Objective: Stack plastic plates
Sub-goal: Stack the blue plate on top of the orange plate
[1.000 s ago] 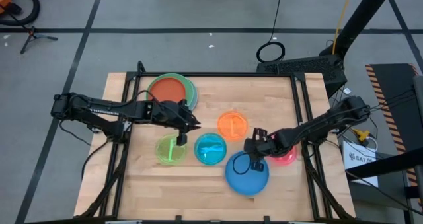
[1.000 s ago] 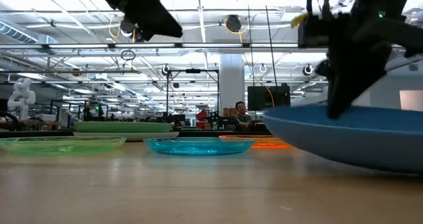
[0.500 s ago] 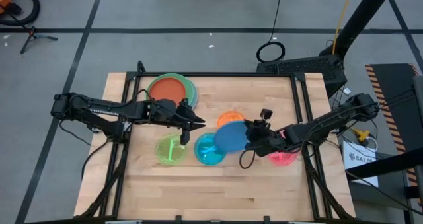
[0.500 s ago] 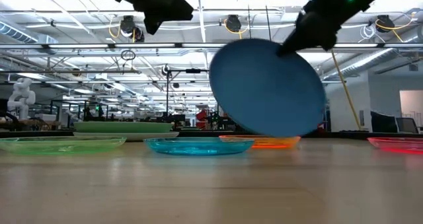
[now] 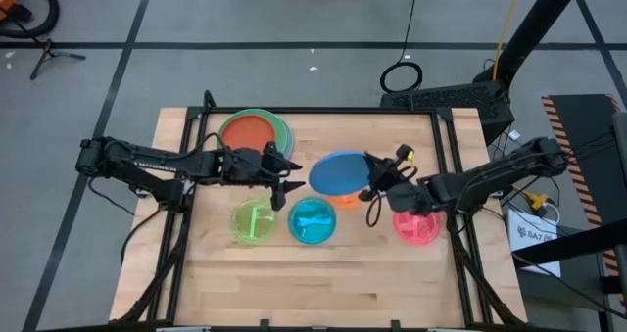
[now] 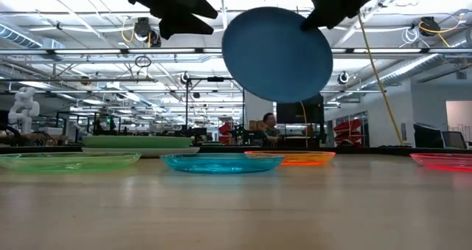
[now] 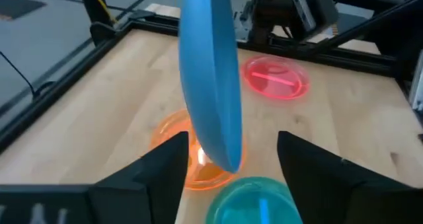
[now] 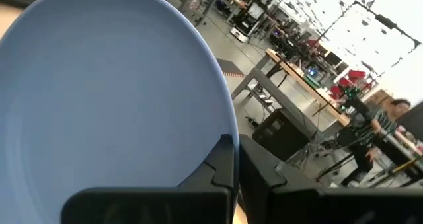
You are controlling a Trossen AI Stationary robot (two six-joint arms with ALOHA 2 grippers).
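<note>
Right gripper point(image 5: 373, 180), fingers point(image 8: 225, 161) closed on the rim of the blue plate point(image 5: 340, 172), which hangs tilted in the air above the orange plate point(image 6: 289, 158). Beside those fingers on the wooden worktop point(image 5: 294, 283) lies the pink plate point(image 5: 417, 225). Left gripper point(image 5: 291, 176), fingers point(image 7: 162, 168) spread wide and empty, hovers near the blue plate's edge, above the cyan plate point(image 5: 313, 220) and lime plate point(image 5: 254, 221); behind it the red-orange plate point(image 5: 251, 131) rests on the green plate point(image 5: 284, 134). No legible writing on any plate.
</note>
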